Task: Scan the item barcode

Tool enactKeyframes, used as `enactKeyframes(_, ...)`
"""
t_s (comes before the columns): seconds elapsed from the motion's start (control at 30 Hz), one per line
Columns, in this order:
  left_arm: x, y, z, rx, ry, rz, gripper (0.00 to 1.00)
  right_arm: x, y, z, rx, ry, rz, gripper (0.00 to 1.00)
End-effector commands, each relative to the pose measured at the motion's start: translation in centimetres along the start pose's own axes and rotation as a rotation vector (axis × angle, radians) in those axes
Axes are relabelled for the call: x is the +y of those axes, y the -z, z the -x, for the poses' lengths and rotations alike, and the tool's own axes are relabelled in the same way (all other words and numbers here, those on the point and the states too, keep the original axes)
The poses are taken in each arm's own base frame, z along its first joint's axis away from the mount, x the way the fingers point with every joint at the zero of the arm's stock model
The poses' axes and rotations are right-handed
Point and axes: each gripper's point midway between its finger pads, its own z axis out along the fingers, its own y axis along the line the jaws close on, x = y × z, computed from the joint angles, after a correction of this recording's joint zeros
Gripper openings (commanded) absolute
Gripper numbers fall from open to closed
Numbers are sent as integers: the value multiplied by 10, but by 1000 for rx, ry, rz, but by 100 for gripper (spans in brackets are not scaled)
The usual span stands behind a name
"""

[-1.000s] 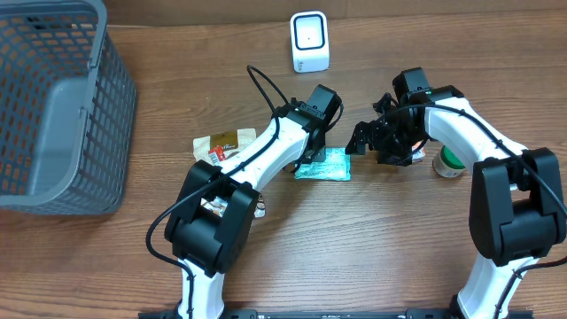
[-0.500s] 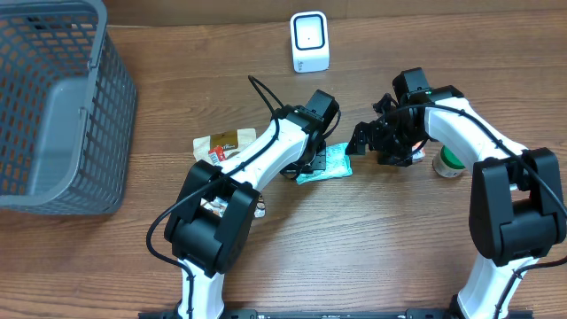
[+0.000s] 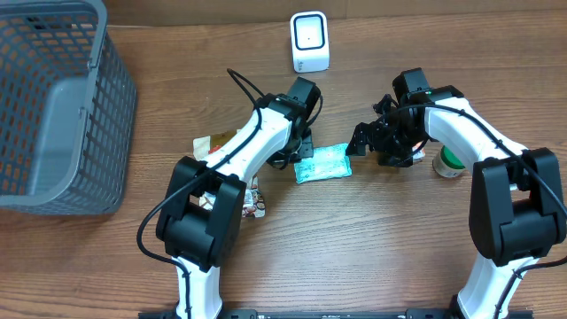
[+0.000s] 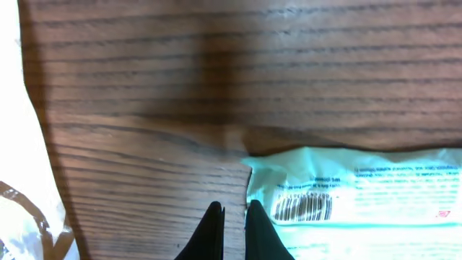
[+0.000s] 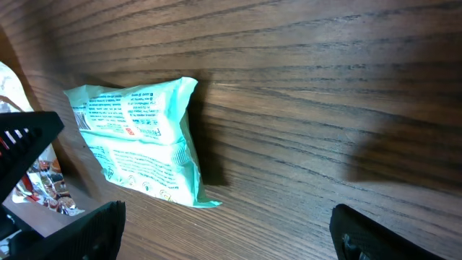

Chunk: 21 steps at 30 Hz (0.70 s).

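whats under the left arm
A brown packet pokes out beside the left arm, and the packet's other end shows on the other side. The arm covers most of it, so its label cannot be read.

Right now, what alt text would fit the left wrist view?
A mint-green plastic packet lies on the brown wooden table at lower right, its barcode facing up. The left gripper, black and shut, sits by the packet's left edge.

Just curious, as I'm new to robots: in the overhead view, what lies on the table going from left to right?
Grey basket → brown packet → teal packet → green-and-white round item.
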Motion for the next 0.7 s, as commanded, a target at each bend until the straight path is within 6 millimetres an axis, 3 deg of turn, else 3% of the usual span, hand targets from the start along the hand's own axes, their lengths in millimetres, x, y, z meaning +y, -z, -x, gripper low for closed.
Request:
enactKeyframes(0.0,-9,13,11,-46,-11,-34,4,11,17,9,-56,38,9,92)
enactKeyframes(0.27,-16,8,17,-72,-12,-51,4,11,17,9,-54,37,9,92)
enactKeyframes(0.67,-19,7,-13,36,-44,-44,4,10,17,7,-45,32,6,92)
